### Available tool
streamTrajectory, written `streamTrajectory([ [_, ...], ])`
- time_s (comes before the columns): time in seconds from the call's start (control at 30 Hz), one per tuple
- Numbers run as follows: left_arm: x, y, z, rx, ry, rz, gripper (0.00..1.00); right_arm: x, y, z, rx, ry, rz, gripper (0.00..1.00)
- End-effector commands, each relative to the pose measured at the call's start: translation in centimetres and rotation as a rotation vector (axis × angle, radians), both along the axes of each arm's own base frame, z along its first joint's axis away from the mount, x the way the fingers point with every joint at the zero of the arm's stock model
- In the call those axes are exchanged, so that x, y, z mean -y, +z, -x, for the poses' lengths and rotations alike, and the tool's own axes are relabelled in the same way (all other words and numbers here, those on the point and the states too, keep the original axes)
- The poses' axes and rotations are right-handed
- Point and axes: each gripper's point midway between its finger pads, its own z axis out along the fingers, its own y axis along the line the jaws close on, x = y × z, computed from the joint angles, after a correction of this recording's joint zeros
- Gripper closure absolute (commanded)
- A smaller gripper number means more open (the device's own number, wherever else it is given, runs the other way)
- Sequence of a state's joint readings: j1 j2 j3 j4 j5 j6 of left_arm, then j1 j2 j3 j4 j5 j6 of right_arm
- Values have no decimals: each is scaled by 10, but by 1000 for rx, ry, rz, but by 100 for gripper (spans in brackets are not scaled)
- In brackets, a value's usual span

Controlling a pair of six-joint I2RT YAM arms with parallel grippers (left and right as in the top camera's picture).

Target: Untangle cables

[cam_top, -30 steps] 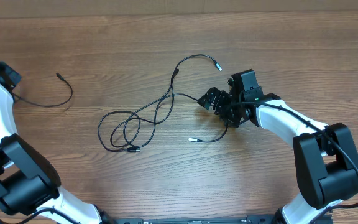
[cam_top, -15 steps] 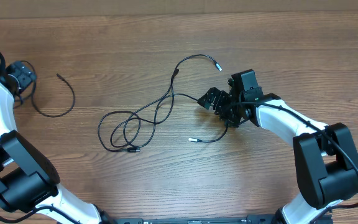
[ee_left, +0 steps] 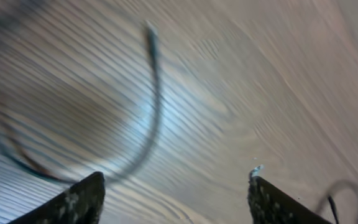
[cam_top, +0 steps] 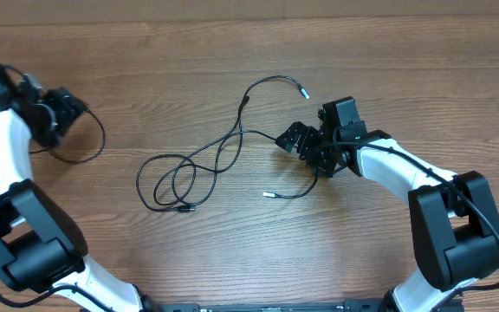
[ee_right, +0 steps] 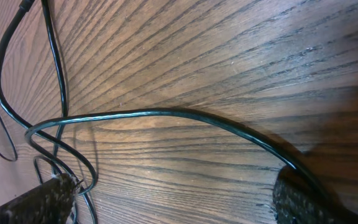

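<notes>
- Nearest the arm bases, the tangled cables lie in loose overlapping loops mid-table. One silvery plug tip rests free beside them, likely an end that could be drawn out.
- Just beyond, the right gripper sits low over a strand leading from that tangle. Its fingers are spread wide. The cord runs across the wood between them and passes by the right-hand finger, unpinched, probably set up for a grab.
- Far left, the left gripper hangs above a lone cable, well apart from the tangle and seemingly already separated. Its fingers are spread with nothing between them.
- Farthest, another plug end arcs away from the tangle.
</notes>
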State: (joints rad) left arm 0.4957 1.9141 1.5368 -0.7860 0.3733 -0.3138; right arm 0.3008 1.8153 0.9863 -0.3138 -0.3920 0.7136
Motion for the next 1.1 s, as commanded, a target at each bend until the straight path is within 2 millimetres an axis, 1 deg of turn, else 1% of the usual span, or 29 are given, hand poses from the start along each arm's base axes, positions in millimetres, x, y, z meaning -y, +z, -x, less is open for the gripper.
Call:
streamTrajectory([
  [0.0,51,-13,1,-41,-106,86,23,9,-8,0,-3,-18,44,0],
  [0.17,107,-29,7,-110,-221,111,22,9,-8,0,-3,-18,44,0],
  [0.27,134,-38,11,-127,-307,96,23,9,-8,0,-4,-17,45,0],
  [0.33,145,-45,15,-149,-345,70,24,9,-8,0,-6,-17,46,0],
  [0.4,152,-51,20,-173,-366,44,24,9,-8,0,-7,-17,46,0],
  [0.53,165,-62,29,-211,-413,9,20,9,-8,1,-8,-17,47,0],
  [0.57,166,-64,32,-221,-418,3,2,9,-8,0,-8,-17,46,0],
  [0.6,167,-67,34,-232,-421,-6,0,9,-8,0,-7,-17,46,0],
  [0.77,171,-76,44,-271,-434,-28,0,9,-8,0,-7,-17,46,0],
  [0.8,172,-78,45,-275,-437,-29,0,9,-8,0,-7,-17,45,1],
  [0.83,173,-79,47,-277,-439,-29,0,8,-7,-1,0,-17,43,6],
  [0.87,173,-80,47,-277,-440,-29,1,7,-3,-5,15,-17,37,11],
  [0.9,173,-81,47,-276,-441,-30,4,5,2,-10,29,-17,30,13],
  [0.97,173,-83,46,-261,-457,-38,12,-2,23,-18,46,-1,-10,14],
  [1.0,173,-84,45,-253,-468,-45,17,-7,34,-21,50,10,-34,16],
  [1.07,173,-85,44,-242,-485,-54,33,-18,59,-27,55,38,-86,20],
])
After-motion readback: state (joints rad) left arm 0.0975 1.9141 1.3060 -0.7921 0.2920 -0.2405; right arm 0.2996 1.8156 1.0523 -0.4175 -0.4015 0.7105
